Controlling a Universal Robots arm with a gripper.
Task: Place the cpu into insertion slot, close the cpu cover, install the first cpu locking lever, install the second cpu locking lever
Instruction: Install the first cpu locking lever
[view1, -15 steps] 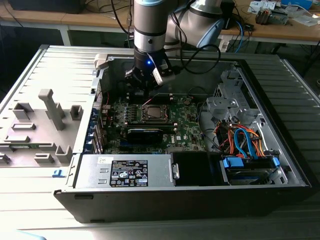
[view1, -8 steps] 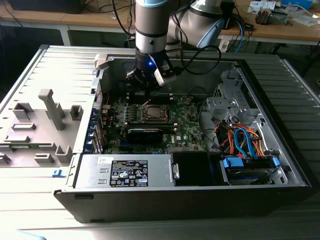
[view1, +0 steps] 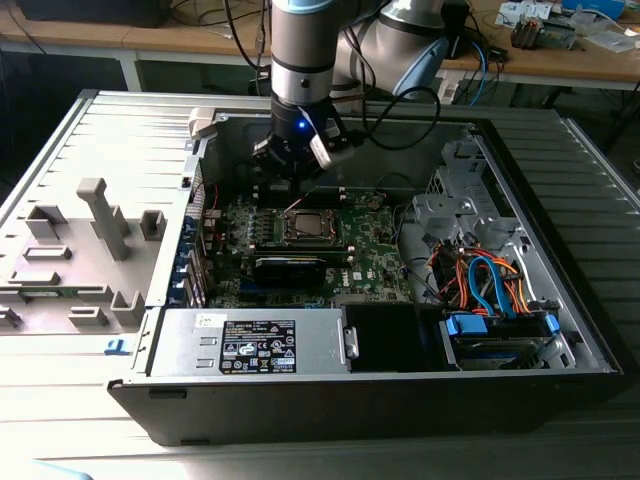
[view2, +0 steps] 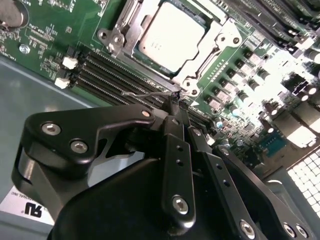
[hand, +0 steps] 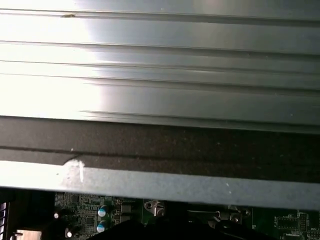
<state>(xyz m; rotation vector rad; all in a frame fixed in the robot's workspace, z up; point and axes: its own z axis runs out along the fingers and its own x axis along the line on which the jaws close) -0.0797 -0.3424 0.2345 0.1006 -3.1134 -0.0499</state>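
Behind the workbench runs a long wooden table (view1: 560, 62) strewn with cables, and on the ribbed grey bench surface (view1: 120, 130) we see an open computer case (view1: 520, 390) lying on its side. Inside it sits a green motherboard (view1: 375, 255), with a silver power supply (view1: 250, 342) along the near edge and a tangle of orange and blue cables (view1: 487, 280) toward the exterior view's right.

We see the arm reaching down into the case, its gripper (view1: 297, 152) poised at the far edge of the board, just beyond the insertion slot (view1: 308, 226). In the second wrist view the gripper (view2: 178, 102) has its black fingers (view2: 176, 150) pressed nearly together, pinching a thin wire locking lever (view2: 150, 94) beside the socket.

The cpu (view2: 172, 36) lies seated in the slot, its dull silver top exposed. The cpu cover (view2: 210, 42) frames it, lying down around the chip. Long black memory slots (view2: 112, 75) run between the socket and the gripper.
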